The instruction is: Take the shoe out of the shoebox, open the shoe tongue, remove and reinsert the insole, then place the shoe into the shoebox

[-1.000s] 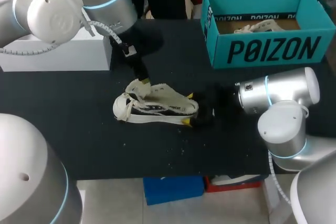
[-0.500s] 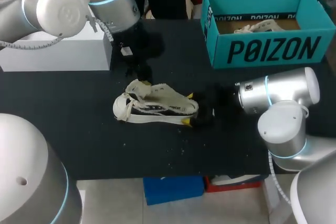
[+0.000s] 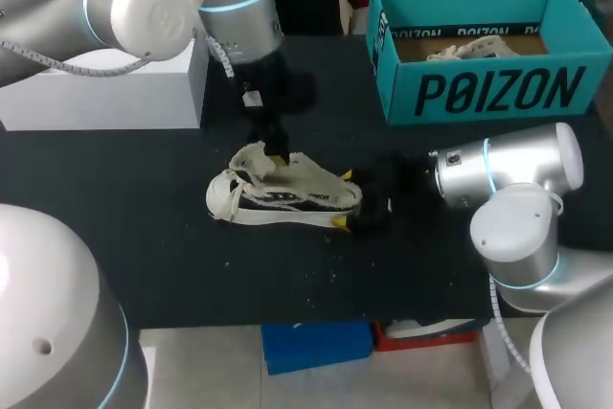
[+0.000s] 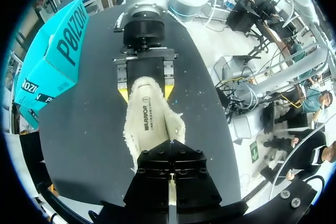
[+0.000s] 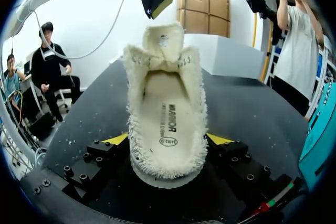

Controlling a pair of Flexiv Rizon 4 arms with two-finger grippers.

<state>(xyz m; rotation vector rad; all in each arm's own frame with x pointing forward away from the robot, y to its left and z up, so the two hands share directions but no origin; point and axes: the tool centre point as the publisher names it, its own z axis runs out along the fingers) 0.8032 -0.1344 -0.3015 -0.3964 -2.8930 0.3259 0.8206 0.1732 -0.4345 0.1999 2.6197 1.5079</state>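
The head view and both wrist views show the right gripper (image 5: 168,142) pinching the heel of the shoe (image 5: 197,108) from 2 sides. The insole (image 5: 169,114) is seated and the tongue (image 5: 164,40) stands upright. The left gripper (image 5: 159,1) hangs just above the tongue, apart from it. The left wrist view shows its jaws pressed together on nothing. The shoe lies on the black table (image 3: 144,237), long axis crosswise, heel toward the right arm. Behind stand 1 white box (image 3: 105,93) and the teal shoebox (image 3: 479,83).

Fuzzy cream cloth shoe (image 3: 287,193), matt black table (image 3: 192,265), smooth teal cardboard shoebox (image 3: 498,93)
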